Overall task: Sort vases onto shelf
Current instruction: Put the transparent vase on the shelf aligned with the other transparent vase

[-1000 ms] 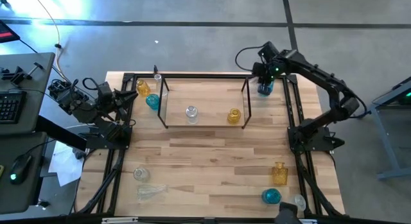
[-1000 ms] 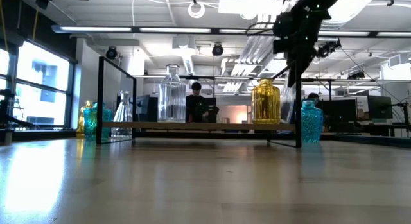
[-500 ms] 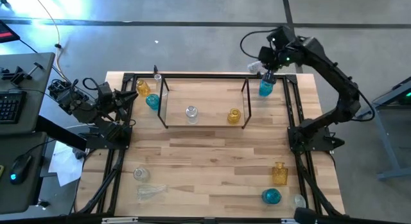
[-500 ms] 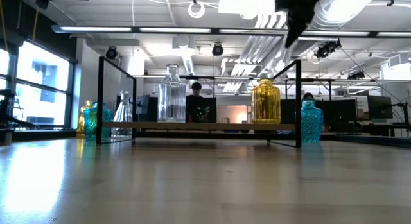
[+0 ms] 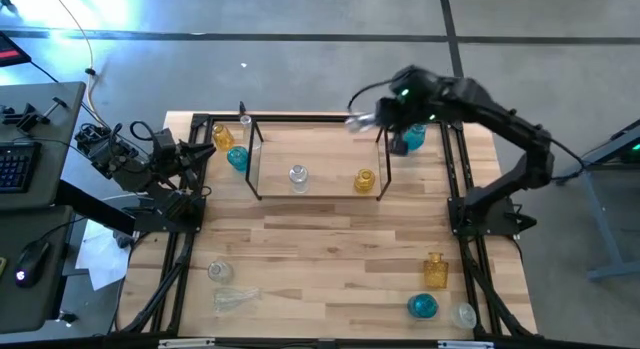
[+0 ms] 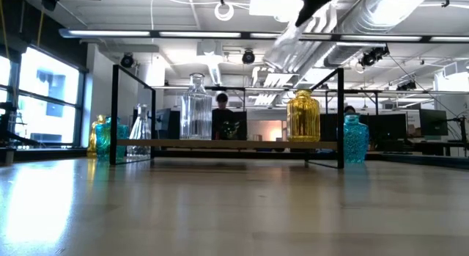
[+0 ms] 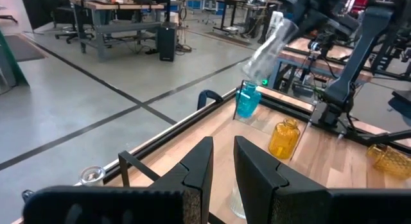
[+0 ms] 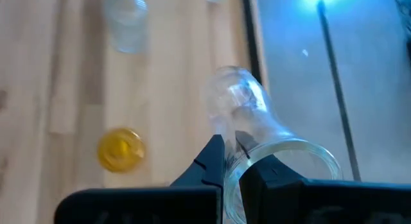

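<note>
From above, the right gripper [image 5: 385,117] hangs over the shelf's [image 5: 318,194] right end, fingers closed on the rim of a clear vase [image 5: 358,120] tilted sideways in the air. Inside the shelf stand 1 clear bottle [image 5: 298,176] and 1 amber vase [image 5: 364,180]; a blue vase [image 5: 414,136] stands just outside its right end. The left gripper [image 5: 205,154] waits at the table's left edge. In the low view, the clear vase [image 6: 282,45] hangs tilted above the amber vase [image 6: 303,117]. In the left wrist view, the left gripper's fingers [image 7: 196,174] are nearly closed, holding nothing. In the right wrist view, the fingers [image 8: 215,156] pinch the vase's rim [image 8: 292,153].
</note>
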